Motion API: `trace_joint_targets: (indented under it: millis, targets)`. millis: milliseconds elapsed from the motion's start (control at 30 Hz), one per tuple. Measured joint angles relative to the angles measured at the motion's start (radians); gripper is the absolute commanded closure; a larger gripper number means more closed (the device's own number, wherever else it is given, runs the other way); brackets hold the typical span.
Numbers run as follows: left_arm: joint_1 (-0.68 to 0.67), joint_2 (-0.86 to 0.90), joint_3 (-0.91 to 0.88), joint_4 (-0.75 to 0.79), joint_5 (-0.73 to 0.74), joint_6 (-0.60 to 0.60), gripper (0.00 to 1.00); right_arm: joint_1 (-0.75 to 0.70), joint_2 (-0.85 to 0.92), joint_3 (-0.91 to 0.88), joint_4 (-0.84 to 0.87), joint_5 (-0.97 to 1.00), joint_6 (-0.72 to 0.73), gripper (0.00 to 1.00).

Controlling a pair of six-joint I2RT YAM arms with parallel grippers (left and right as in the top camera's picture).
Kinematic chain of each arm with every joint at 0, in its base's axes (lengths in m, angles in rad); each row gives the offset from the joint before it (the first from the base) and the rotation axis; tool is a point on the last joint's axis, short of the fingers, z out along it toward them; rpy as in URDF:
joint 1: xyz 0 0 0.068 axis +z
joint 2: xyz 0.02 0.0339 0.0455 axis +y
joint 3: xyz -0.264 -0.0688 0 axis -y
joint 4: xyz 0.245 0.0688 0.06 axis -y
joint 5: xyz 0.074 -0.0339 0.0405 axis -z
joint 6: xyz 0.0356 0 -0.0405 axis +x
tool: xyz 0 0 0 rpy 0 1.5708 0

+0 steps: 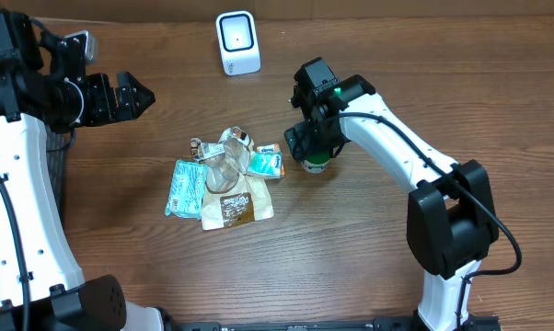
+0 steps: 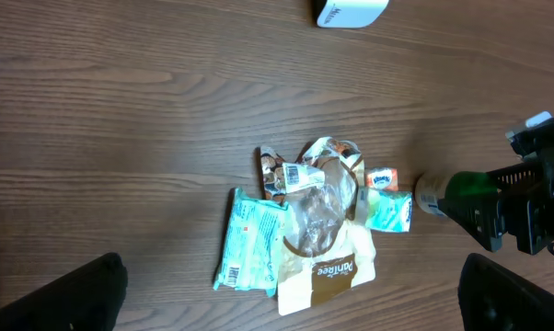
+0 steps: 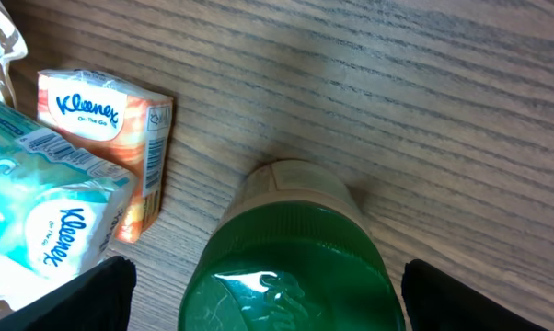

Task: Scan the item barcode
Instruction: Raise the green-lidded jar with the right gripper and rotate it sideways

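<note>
Overhead, the right arm reaches from its base near the table's (image 1: 397,55) right near corner, bent at the elbow, with its white forearm slanting in toward the middle. Its wrist tips the right gripper (image 1: 311,147) down over the green bottle (image 1: 316,165). The right wrist camera looks straight down that claw. The dark fingers (image 3: 102,294) sit at either lower corner, spread wide, and the bottle stands between them with its pale end toward the wood. A strip of table shows between the bottle and the finger on the one side. On the other side the gap is too thin to judge, so I cannot tell whether anything touches.

The left arm stays along the left edge of the table, forearm raised and level. The left gripper (image 1: 141,92) points in toward the centre, its claw spread fully and holding nothing.

The bottle is at about the middle of the table. Just beside it is a loose pile of packets: a Kleenex pack (image 3: 102,119), a teal tissue pack (image 1: 185,187) and a brown-and-cream pouch (image 1: 236,207) with a crumpled clear window. The white scanner (image 1: 237,41) stands near the far edge, well apart from the bottle and the pile.

The table is dark brown wood-grain, evenly lit. A band of lighter brown runs beyond its far edge.
</note>
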Motion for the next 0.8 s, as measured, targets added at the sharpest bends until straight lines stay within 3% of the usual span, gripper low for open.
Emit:
trace_joint_targets:
  millis: [333, 600, 800]
  targets:
    - [0.0, 0.0, 0.0, 0.0, 0.0, 0.0, 0.0, -0.001, 0.029, -0.006, -0.011, 0.029, -0.003, 0.31]
    - [0.0, 0.0, 0.0, 0.0, 0.0, 0.0, 0.0, -0.001, 0.03, -0.005, -0.011, 0.051, -0.003, 0.6]
    - [0.0, 0.0, 0.0, 0.0, 0.0, 0.0, 0.01, -0.001, 0.03, -0.002, -0.024, 0.048, -0.003, 0.67]
